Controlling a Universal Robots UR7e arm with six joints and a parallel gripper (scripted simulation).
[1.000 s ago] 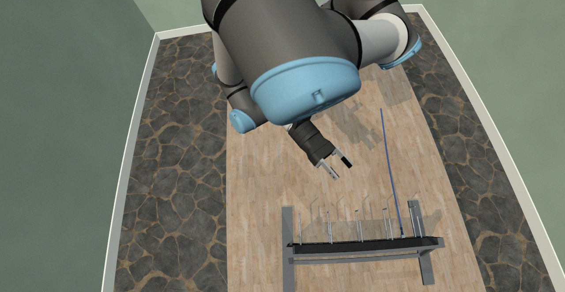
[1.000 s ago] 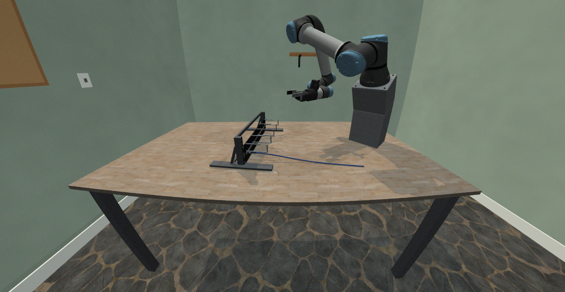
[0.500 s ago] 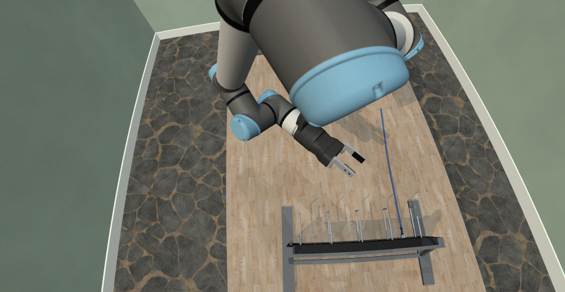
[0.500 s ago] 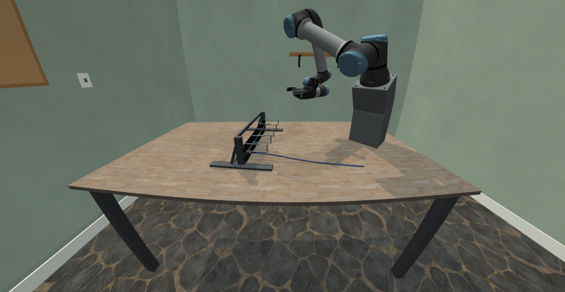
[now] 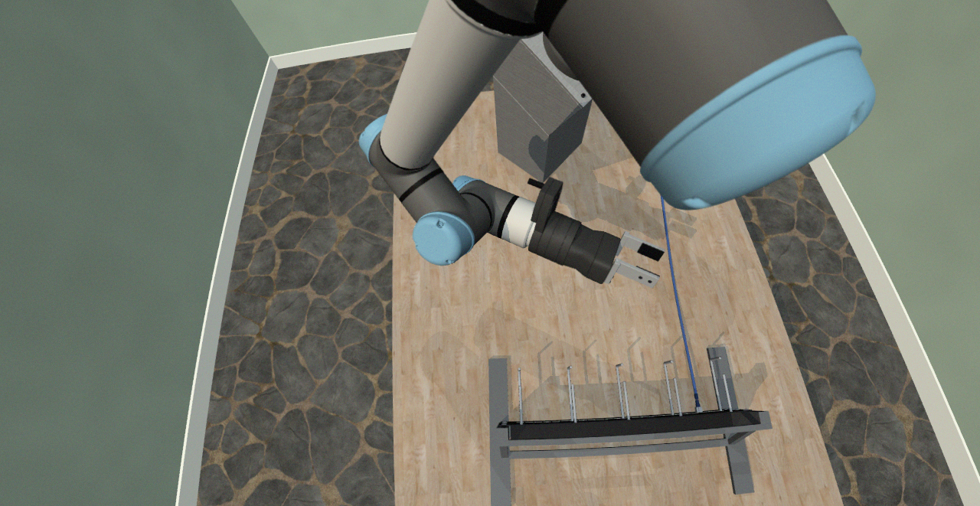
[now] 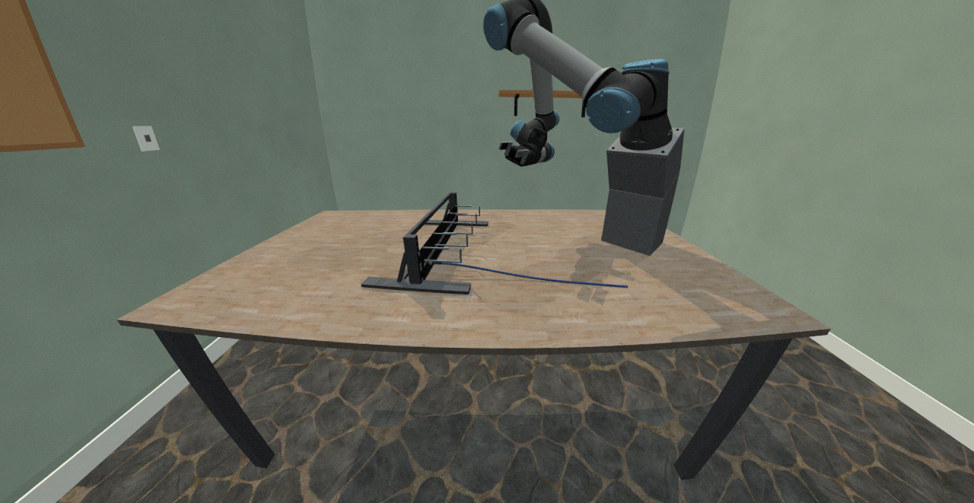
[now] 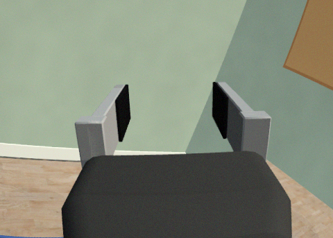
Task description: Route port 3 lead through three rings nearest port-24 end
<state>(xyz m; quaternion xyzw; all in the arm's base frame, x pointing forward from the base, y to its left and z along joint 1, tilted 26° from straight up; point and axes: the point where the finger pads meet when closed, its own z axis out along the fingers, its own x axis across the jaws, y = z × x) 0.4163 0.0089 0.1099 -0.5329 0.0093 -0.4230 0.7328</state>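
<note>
My gripper point(image 5: 655, 266) point(image 6: 514, 151) point(image 7: 171, 100) is open and empty, high above the table in front of the rack. The blue lead point(image 5: 685, 344) point(image 6: 552, 281) point(image 7: 31, 236) leaves the black patch panel point(image 5: 616, 427) near its right end in the top view, between the two rightmost rings, and runs away from the panel down onto the table. Its free end is hidden behind the arm there but shows on the table in the exterior view. The three rings at the panel's left end in the top view, the leftmost ring point(image 5: 520, 396) among them, have no lead in them.
The rack stands upright on two feet, a left foot point(image 5: 499, 393) and a right foot point(image 5: 739, 465) point(image 6: 415, 287). The robot's pedestal point(image 5: 521, 119) point(image 6: 633, 214) stands at the other end of the table point(image 6: 272, 302). The arm's upper links cover part of the top view.
</note>
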